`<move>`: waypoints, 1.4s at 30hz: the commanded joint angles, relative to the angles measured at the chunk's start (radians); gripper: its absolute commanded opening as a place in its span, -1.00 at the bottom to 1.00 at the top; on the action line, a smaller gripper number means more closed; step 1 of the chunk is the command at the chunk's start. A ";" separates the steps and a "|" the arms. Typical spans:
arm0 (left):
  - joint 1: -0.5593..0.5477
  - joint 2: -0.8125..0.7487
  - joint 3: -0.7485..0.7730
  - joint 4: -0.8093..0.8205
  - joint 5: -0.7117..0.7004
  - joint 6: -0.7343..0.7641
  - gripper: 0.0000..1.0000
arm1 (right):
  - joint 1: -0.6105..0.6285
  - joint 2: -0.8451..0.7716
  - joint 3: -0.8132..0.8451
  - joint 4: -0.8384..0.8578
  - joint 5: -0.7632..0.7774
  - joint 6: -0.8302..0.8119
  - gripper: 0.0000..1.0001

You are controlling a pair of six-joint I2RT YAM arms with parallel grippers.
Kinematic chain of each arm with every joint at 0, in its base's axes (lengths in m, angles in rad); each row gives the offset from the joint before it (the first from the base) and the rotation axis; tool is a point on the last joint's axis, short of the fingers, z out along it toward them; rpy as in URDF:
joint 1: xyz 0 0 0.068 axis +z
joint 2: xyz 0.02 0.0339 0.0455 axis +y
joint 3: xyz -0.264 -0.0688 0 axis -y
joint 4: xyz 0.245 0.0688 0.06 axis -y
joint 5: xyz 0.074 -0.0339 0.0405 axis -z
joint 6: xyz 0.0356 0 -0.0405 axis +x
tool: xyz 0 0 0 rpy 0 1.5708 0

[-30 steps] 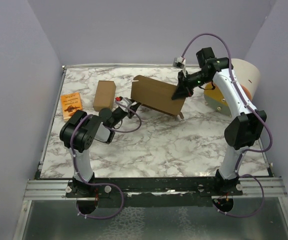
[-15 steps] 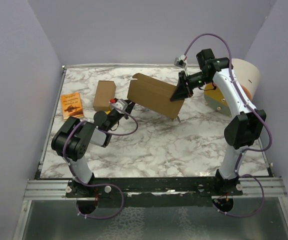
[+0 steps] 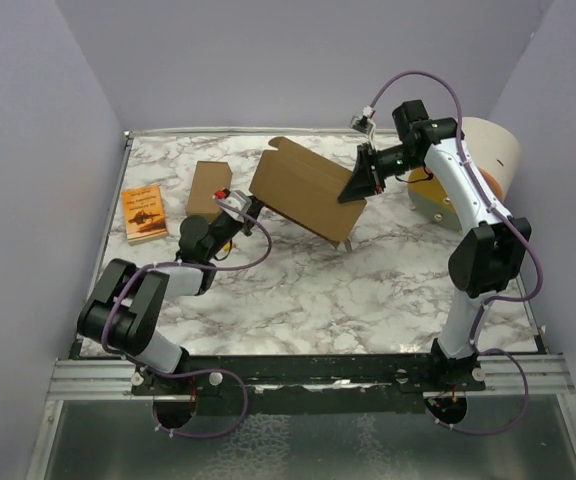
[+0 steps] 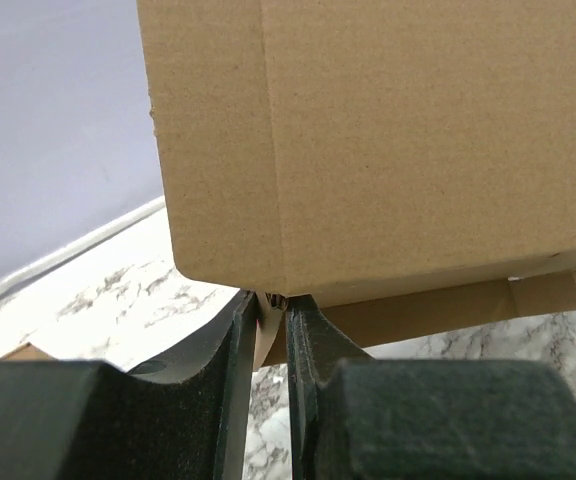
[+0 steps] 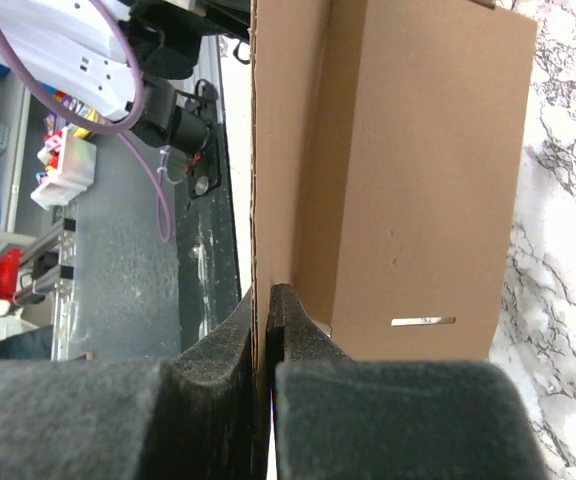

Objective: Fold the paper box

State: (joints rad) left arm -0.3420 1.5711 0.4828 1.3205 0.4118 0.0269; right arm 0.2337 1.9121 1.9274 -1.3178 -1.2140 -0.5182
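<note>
Cardboard hung between two robot arms above the marble table (image 3: pixel 368 290). The paper box (image 3: pixel 306 200), partly folded and tilted with its left end higher than its right, sat off the surface toward the far middle of the table. The right gripper (image 3: pixel 352 188) reached in from the far right and was clamped on a thin upright panel at the box's right end; its wrist camera showed both fingers pressed flat against the cardboard edge. The left gripper (image 3: pixel 251 207) came up from the near left, and its wrist view showed the jaws pinched on a narrow flap under the box's lower left corner. A smaller, narrower brown box (image 3: pixel 206 190) stood on the table just left of the left gripper. An orange booklet (image 3: pixel 144 212) lay flat further left, near the table's left edge.
</note>
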 commanded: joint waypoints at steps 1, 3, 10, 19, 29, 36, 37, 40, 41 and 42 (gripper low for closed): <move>-0.029 -0.157 0.062 -0.260 0.095 0.001 -1.00 | 0.019 0.012 0.001 0.103 -0.006 0.084 -0.98; -0.029 -0.199 0.099 -0.411 0.095 0.006 -1.00 | 0.019 0.008 0.017 0.115 0.004 0.094 -0.96; -0.029 -0.294 0.230 -0.919 0.063 -0.041 -1.00 | 0.010 -0.014 0.018 0.175 0.079 0.118 -0.73; -0.029 -0.283 0.356 -1.333 0.052 -0.112 -1.00 | 0.007 0.004 -0.124 0.290 0.096 0.122 -0.24; -0.036 -0.111 0.546 -1.639 0.050 -0.129 -1.00 | -0.013 -0.012 -0.241 0.456 0.134 0.180 0.54; -0.044 -0.010 0.631 -1.768 0.026 -0.124 -1.00 | -0.108 -0.102 -0.327 0.604 0.153 0.218 0.75; -0.046 0.003 0.642 -1.785 0.021 -0.122 -1.00 | -0.117 -0.115 -0.348 0.626 0.152 0.223 0.76; -0.053 0.040 0.681 -1.828 0.002 -0.116 -1.00 | -0.143 -0.152 -0.406 0.686 0.164 0.244 0.76; -0.056 0.052 0.694 -1.842 -0.004 -0.114 -1.00 | -0.152 -0.168 -0.428 0.713 0.173 0.253 0.77; -0.058 0.065 0.703 -1.857 -0.014 -0.117 -1.00 | -0.165 -0.186 -0.455 0.744 0.172 0.266 0.77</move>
State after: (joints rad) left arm -0.3859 1.5993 1.1275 -0.4461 0.4141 -0.0845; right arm 0.1013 1.8130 1.5436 -0.7383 -1.0756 -0.3000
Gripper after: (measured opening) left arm 0.148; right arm 0.879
